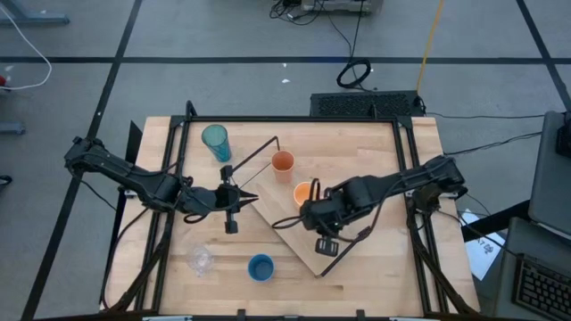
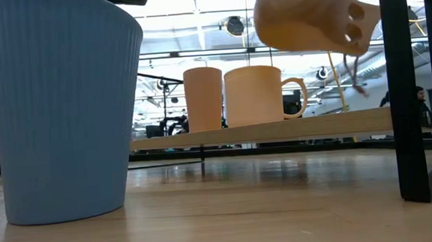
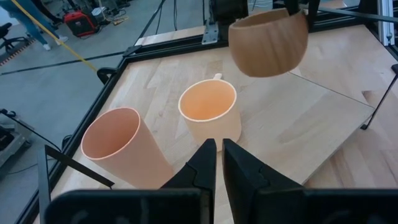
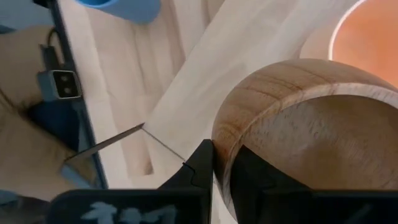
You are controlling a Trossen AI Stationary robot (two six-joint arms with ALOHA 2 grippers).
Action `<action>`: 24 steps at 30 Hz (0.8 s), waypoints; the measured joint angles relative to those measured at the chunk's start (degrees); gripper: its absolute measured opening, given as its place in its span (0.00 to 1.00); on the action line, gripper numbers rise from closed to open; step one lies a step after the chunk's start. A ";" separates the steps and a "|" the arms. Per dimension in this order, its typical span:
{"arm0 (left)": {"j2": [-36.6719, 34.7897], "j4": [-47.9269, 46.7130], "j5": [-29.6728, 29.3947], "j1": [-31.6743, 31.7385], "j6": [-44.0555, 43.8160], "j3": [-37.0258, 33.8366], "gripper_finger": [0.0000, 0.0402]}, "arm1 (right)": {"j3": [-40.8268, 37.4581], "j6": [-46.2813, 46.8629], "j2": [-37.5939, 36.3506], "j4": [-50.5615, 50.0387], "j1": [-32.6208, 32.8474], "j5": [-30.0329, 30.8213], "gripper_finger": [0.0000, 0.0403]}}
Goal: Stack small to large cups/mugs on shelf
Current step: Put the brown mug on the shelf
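Note:
My right gripper (image 1: 314, 212) is shut on the tan handled mug (image 3: 267, 40), held above the light-wood shelf (image 2: 276, 128) beside the orange handled mug (image 3: 208, 112). The small orange cup (image 3: 121, 146) and the orange mug stand on their bases on the shelf. My left gripper (image 3: 219, 155) is shut and empty, at the shelf's left corner, pointing at those two cups. The teal tumbler (image 1: 215, 141), the blue cup (image 1: 260, 267) and the clear glass (image 1: 201, 259) stand on the table. My right gripper holds the tan mug by its wall at the rim (image 4: 227, 155), one finger outside (image 4: 202, 168) and one inside the hollow. The fingers come from above, pointing down. The mug hangs tilted, lifted clear of the shelf, its handle (image 2: 356, 22) to the side.
The shelf lies slantwise across the table's middle, with black wire brackets (image 1: 268, 147) at its ends. A black frame post (image 2: 405, 87) stands at the table's edge. The blue cup (image 2: 65, 108) is close to the near edge.

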 joint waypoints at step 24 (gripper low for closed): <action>0.00 -0.14 0.00 0.02 -0.03 0.00 0.08 | -10.99 0.97 1.60 3.21 -0.13 -5.77 0.05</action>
